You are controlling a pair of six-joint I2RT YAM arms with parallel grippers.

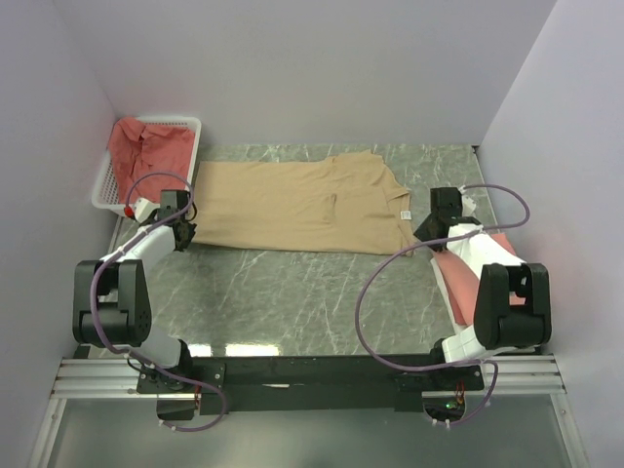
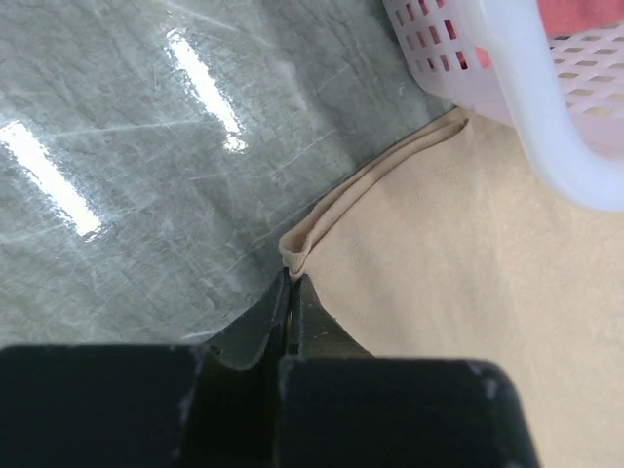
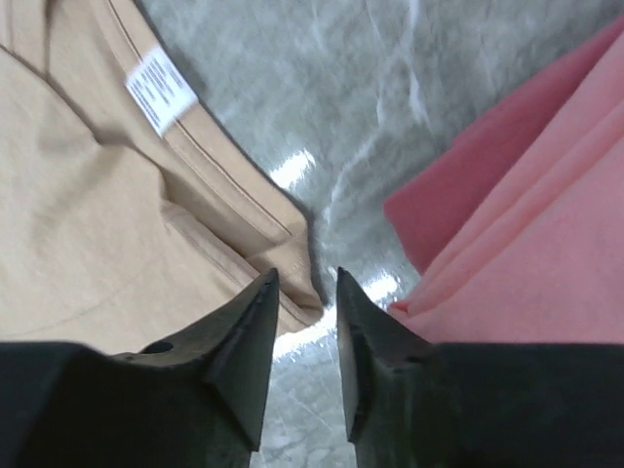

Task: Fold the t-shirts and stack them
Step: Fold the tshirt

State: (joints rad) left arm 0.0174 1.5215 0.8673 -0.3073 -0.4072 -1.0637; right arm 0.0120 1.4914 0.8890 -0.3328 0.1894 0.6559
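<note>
A tan t-shirt lies spread flat across the far half of the table. My left gripper is at its near left corner, and in the left wrist view its jaws are shut on the folded hem of the tan t-shirt. My right gripper is open, and in the right wrist view it straddles the shirt's near right corner just above the table. A folded pink t-shirt stack lies close to the right, also in the right wrist view.
A white basket at the far left holds a crumpled red shirt, and its rim overlaps the tan shirt's left edge. A white label shows on the tan shirt. Grey walls enclose the table.
</note>
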